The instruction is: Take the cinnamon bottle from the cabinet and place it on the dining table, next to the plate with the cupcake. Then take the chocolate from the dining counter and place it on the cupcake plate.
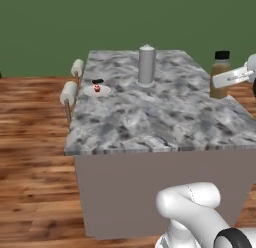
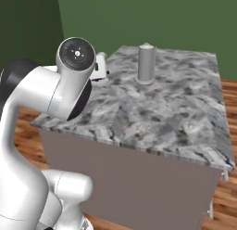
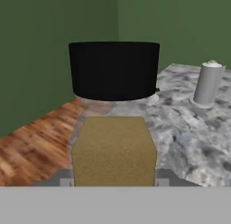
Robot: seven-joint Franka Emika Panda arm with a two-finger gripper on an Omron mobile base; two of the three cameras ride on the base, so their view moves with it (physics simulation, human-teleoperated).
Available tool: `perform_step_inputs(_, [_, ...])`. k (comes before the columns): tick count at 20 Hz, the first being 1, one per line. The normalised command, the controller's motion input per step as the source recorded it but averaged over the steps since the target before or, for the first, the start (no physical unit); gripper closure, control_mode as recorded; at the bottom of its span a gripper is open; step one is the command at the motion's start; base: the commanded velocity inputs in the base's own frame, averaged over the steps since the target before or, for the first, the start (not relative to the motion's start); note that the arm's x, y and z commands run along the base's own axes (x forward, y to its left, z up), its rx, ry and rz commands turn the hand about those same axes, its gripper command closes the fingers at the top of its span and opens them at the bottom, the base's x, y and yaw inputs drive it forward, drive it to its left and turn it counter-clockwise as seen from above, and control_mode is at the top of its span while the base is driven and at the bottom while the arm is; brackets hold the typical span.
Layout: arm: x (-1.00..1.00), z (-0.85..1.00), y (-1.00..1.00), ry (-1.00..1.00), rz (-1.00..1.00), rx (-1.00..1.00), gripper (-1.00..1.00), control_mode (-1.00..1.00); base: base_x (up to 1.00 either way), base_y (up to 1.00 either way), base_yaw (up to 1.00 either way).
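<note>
gripper: your gripper [image 1: 220,81] is closed on the cinnamon bottle [image 1: 220,74]; the fingers press its two sides and the jaws stand only as wide as the bottle's body.
bottle: it is upright, black cap on top, at the right edge of the dining table [image 1: 165,117]; in the hand view it stands directly in front of the camera; whether its foot touches the marble I cannot tell.
goal: the plate [image 1: 97,90] with the cupcake [image 1: 97,87] lies near the far left edge of the table, well apart from the bottle; the chocolate [image 1: 97,81] is just behind the plate.
obstacle: the grey cylinder [image 1: 146,65] stands to the right of the way from the bottle to the plate; I judge it best that you carry the bottle on the near side of it.
advice: keep the bottle upright and the grip firm; lower it beside the plate, not on the rim and not on the chocolate; release only when the foot rests flat.
</note>
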Motion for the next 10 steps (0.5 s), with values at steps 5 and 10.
perform_step_inputs(5, [0.00, 0.00, 0.00, 0.00, 0.00, 0.00, 1.00, 1.00, 0.45, 0.70, -0.20])
perform_step_inputs(10, [0.00, 0.00, 0.00, 0.00, 0.00, 0.00, 1.00, 1.00, 0.45, 0.68, -0.22])
